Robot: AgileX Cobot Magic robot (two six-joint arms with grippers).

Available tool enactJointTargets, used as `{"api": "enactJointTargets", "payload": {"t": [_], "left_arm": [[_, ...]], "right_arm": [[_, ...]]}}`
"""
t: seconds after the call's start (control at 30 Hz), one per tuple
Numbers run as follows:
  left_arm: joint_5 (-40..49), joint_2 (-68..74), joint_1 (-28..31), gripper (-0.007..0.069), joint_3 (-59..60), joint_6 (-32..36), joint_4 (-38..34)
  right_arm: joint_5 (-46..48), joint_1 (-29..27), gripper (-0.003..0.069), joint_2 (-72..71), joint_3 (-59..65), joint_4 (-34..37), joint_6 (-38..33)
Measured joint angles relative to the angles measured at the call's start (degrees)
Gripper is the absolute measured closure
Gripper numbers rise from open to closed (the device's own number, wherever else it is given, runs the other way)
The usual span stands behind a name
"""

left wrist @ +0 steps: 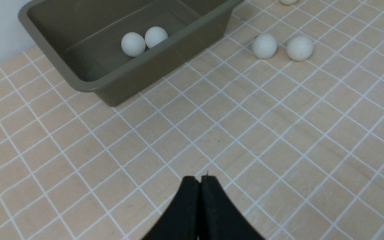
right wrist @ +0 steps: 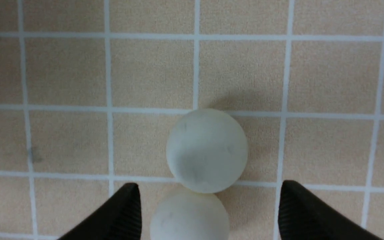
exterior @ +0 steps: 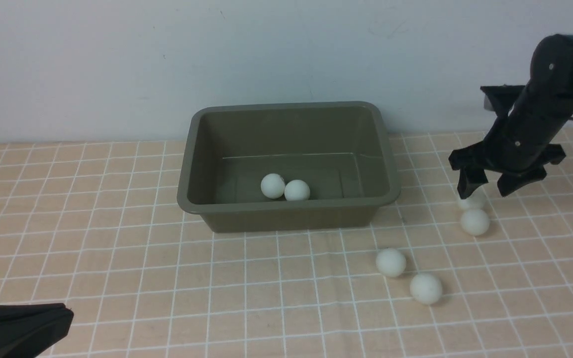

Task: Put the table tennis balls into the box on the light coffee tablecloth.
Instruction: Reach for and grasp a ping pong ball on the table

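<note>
The olive-green box (exterior: 286, 207) stands on the light coffee tablecloth (exterior: 117, 248) and holds two table tennis balls (exterior: 272, 186) (exterior: 297, 190). Two balls (exterior: 391, 262) (exterior: 426, 288) lie on the cloth to the front right of the box. Two more touch each other further right (exterior: 471, 201) (exterior: 475, 222). My right gripper (exterior: 486, 191) is open, low over the farther one. In the right wrist view that ball (right wrist: 189, 216) sits just past the tips of the gripper (right wrist: 209, 185), the other ball (right wrist: 207, 150) between the fingers. My left gripper (left wrist: 200, 180) is shut and empty at the front left.
A pale wall runs just behind the box. In the left wrist view the box (left wrist: 88, 87) is seen with its two balls, and the front pair of balls (left wrist: 264, 45) (left wrist: 299, 48) lies beside it on the cloth.
</note>
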Motion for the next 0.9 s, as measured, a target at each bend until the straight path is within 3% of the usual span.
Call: {"api": "enactJointTargets", "payload": {"t": [0.33, 0.4, 0.53, 0.67, 0.8, 0.9], "left_arm": [[0.0, 0.0, 0.0, 0.0693, 0.0, 0.0, 0.0], [0.0, 0.0, 0.0, 0.0693, 0.0, 0.0, 0.0], [0.0, 0.0, 0.0, 0.0693, 0.0, 0.0, 0.0], [0.0, 0.0, 0.0, 0.0693, 0.0, 0.0, 0.0], [0.0, 0.0, 0.0, 0.0693, 0.0, 0.0, 0.0], [0.0, 0.0, 0.0, 0.0693, 0.0, 0.0, 0.0]], "right_arm": [[-3.9, 0.0, 0.0171, 3.3, 0.0, 0.0, -0.2], [-4.2, 0.0, 0.0189, 3.7, 0.0, 0.0, -0.3], [-4.4, 0.0, 0.0299, 4.1, -0.3, 0.0, -0.9], [-1.1, 0.0, 0.0298, 4.1, -4.9, 0.2, -1.9], [4.1, 0.0, 0.0298, 4.1, -13.4, 3.7, -2.4], [8.5, 0.3, 0.0298, 4.1, -20.7, 12.2, -5.5]]}}
